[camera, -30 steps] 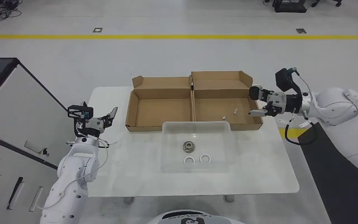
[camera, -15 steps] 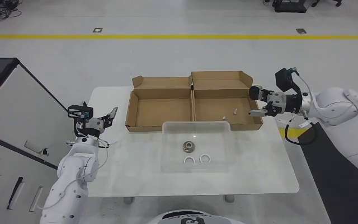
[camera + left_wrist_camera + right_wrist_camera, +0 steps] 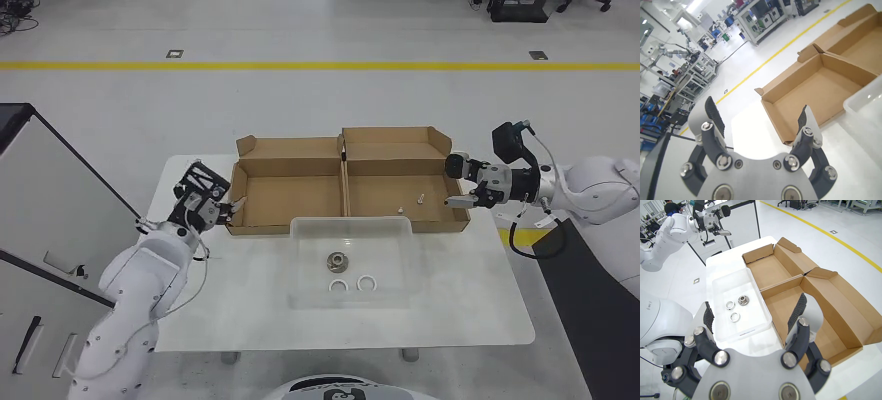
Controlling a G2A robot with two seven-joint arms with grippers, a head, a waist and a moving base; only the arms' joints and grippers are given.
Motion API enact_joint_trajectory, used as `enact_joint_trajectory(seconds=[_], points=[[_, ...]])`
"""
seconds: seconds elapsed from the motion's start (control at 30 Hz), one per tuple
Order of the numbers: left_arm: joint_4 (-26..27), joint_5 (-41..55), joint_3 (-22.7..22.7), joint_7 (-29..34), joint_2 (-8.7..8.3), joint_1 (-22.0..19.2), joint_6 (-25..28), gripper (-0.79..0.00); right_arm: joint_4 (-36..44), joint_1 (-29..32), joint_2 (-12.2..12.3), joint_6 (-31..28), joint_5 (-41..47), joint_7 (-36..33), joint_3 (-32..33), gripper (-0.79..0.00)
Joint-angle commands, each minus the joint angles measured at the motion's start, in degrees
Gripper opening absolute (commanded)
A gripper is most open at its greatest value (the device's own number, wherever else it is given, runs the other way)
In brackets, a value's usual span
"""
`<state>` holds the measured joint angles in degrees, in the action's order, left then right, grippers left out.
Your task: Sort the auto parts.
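Top view: the clear tray (image 3: pixel 350 227) sits at frame centre on the white surface (image 3: pixel 250 300), close against the front walls of two open cartons above it in frame. It holds the unsorted parts: a flanged hub (image 3: pixel 337 263) and, just below it in frame, a left ring (image 3: pixel 338 286) and a right ring (image 3: pixel 367 285) lying flat. The right carton (image 3: pixel 380 190) contains a small piece (image 3: pixel 421 197) and a second small piece (image 3: pixel 400 210); the left carton (image 3: pixel 285 198) is bare. The left pincer (image 3: pixel 227 205), centre left, stands wide and empty just beside the left carton's outer corner. The right pincer (image 3: pixel 453 184), upper right, stands wide and empty at the right carton's outer end. Left wrist view: fingers spread, nothing between them; the left carton and a tray corner lie ahead. Right wrist view: fingers spread and empty; the three tray parts lie apart from one another. Assessment: the step in hand appears to be an approach for the next pick, no part yet gripped. The next move likely calls for one pincer to come over the tray, descend between its walls and straddle one part without disturbing the others.
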<state>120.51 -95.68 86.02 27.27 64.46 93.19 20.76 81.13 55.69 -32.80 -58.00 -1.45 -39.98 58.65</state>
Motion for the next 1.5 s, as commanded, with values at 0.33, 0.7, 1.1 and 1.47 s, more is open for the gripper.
enact_joint_trajectory(seconds=[0.33,0.7,1.1,1.47], points=[[0.55,-2.56,-14.15,20.80,0.82,-12.28,12.98,0.000,0.00,0.00,0.00,0.00,0.00,0.00,0.00,0.000],[-2.79,7.91,-27.26,36.08,3.24,-24.56,17.59,0.000,0.00,0.00,0.00,0.00,0.00,0.00,0.00,0.000],[-12.10,25.83,-41.61,46.35,5.47,-36.92,9.90,0.000,0.00,0.00,0.00,0.00,0.00,0.00,0.00,0.000],[-17.35,42.80,-50.53,51.73,6.13,-46.10,4.52,0.000,0.00,0.00,0.00,0.00,0.00,0.00,0.00,0.000]])
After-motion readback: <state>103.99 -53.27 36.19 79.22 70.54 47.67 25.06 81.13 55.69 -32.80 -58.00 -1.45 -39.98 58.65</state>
